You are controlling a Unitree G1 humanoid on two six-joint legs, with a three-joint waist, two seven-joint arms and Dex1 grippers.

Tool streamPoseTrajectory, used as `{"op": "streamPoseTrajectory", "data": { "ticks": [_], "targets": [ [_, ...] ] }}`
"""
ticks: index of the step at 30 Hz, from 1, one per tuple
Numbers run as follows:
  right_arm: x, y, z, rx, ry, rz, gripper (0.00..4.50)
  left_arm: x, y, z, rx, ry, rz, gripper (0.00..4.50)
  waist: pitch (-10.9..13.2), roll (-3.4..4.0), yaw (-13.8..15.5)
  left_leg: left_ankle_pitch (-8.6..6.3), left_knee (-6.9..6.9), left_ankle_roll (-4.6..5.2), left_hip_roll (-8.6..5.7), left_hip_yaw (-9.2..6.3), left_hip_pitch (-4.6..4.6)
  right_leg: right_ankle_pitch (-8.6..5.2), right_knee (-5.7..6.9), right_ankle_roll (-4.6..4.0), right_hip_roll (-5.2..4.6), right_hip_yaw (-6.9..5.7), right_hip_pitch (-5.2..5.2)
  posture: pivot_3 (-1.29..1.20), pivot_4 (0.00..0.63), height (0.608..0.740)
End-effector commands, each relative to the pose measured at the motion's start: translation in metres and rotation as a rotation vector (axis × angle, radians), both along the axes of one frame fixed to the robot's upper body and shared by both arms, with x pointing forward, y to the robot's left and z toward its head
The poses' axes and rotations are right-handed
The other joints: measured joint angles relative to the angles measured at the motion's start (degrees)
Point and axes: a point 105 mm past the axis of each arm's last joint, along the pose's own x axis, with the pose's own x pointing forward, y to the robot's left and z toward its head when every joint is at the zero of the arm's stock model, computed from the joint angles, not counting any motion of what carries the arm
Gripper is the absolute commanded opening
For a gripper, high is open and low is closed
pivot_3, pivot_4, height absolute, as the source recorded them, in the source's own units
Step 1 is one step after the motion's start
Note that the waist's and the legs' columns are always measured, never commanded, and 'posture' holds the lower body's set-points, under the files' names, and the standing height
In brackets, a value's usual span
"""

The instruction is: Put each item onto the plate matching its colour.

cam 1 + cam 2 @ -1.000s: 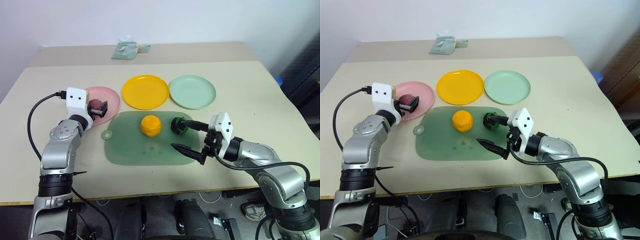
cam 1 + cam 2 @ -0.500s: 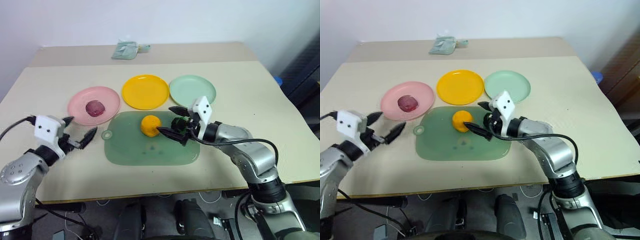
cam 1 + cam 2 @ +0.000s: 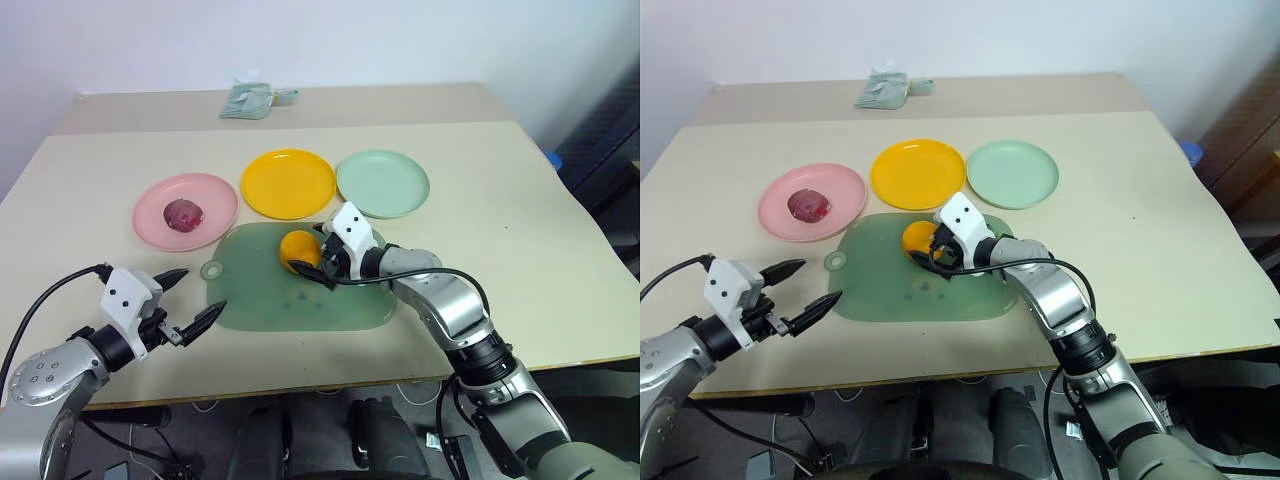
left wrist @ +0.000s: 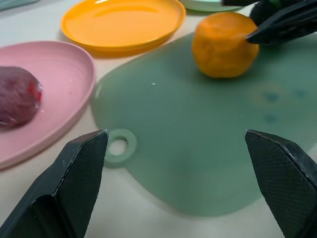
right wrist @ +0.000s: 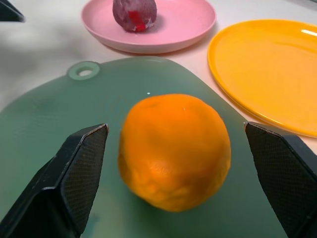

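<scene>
left gripper point(image 3: 190, 300): fingers spread, empty, over table near front edge
right gripper point(image 3: 308, 254): fingers spread either side of orange item point(image 3: 298, 249), not pinching
orange item: on green mat point(image 3: 260, 295)
maroon item point(image 3: 183, 213): on pink plate point(image 3: 150, 216)
yellow plate point(image 3: 288, 183), mint plate point(image 3: 383, 183): bare, behind mat

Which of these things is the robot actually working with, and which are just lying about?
In the job: maroon lump, orange lump, pink plate, yellow plate, green plate, right pincer.
Lying about: green mat, crumpled packet, table.
</scene>
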Motion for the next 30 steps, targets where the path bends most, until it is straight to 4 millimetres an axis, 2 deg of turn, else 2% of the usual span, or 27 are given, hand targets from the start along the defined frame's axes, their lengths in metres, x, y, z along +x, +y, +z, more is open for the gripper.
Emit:
{"op": "streamPoseTrajectory", "data": {
  "ticks": [1,5,7,10,11,16,20,24,30],
  "targets": [
    [0.001,0.007,0.009,0.015,-0.034,0.016,4.50,-0.004,-0.009,0.010,-0.001,-0.045,-0.055,4.47,0.0,0.00,0.0,0.00,0.00,0.00,0.00,0.00,0.00,0.00,0.00,0.00,-0.01,0.00,0.00,0.00,0.150,0.740],
    [0.002,0.009,0.004,0.025,0.009,0.005,4.50,-0.004,-0.010,0.009,-0.005,-0.047,-0.061,4.47,0.0,0.00,0.0,0.00,0.00,0.00,0.00,-0.01,-0.01,0.00,0.00,0.00,0.00,0.00,-0.01,0.00,0.150,0.740],
    [0.004,0.009,0.002,0.027,0.021,-0.003,3.97,-0.003,-0.011,0.009,-0.006,-0.050,-0.060,4.50,0.0,0.01,-0.1,0.00,0.00,0.00,0.00,0.00,-0.01,0.00,0.00,0.00,0.00,0.00,-0.01,0.00,0.150,0.740],
    [0.005,0.010,0.006,0.039,0.013,-0.006,2.88,-0.001,-0.011,0.009,-0.007,-0.055,-0.057,4.50,0.0,0.01,-0.1,0.00,-0.01,0.00,0.00,0.00,-0.01,0.00,0.01,0.00,0.01,0.00,-0.02,0.00,0.150,0.740],
    [0.005,0.011,0.012,0.051,-0.003,-0.002,2.78,-0.001,-0.010,0.009,-0.008,-0.056,-0.055,4.50,0.0,0.02,-0.1,0.00,0.00,0.00,0.00,0.00,-0.01,0.00,0.00,0.00,0.01,0.00,-0.02,0.00,0.150,0.740],
    [0.012,0.017,0.039,0.093,-0.062,0.015,2.78,0.000,-0.009,0.010,-0.012,-0.061,-0.047,4.50,0.0,0.03,-0.1,0.00,-0.01,0.00,0.00,0.00,-0.04,0.00,0.01,0.01,0.01,0.00,-0.06,0.00,0.150,0.740],
    [0.050,0.021,0.065,0.085,-0.125,-0.071,2.78,0.002,-0.010,0.010,-0.022,-0.067,-0.041,4.50,0.0,0.07,-0.5,0.01,-0.01,-0.02,0.00,0.02,-0.03,0.01,0.06,0.00,0.06,0.00,-0.09,0.00,0.150,0.740],
    [0.083,0.027,0.066,0.055,-0.133,-0.148,2.78,0.004,-0.014,0.010,-0.032,-0.077,-0.041,4.50,0.0,0.04,-0.8,0.02,-0.08,-0.03,-0.01,0.00,-0.07,0.01,0.03,0.01,0.07,-0.01,-0.11,0.00,0.150,0.740],
    [0.106,0.035,0.063,0.081,-0.103,-0.207,2.78,0.002,-0.017,0.011,-0.042,-0.091,-0.022,4.50,0.1,0.11,-1.7,0.01,-0.10,-0.04,-0.01,0.03,-0.12,0.02,0.01,0.03,0.01,-0.01,-0.14,0.00,0.150,0.740]
  ]
}}
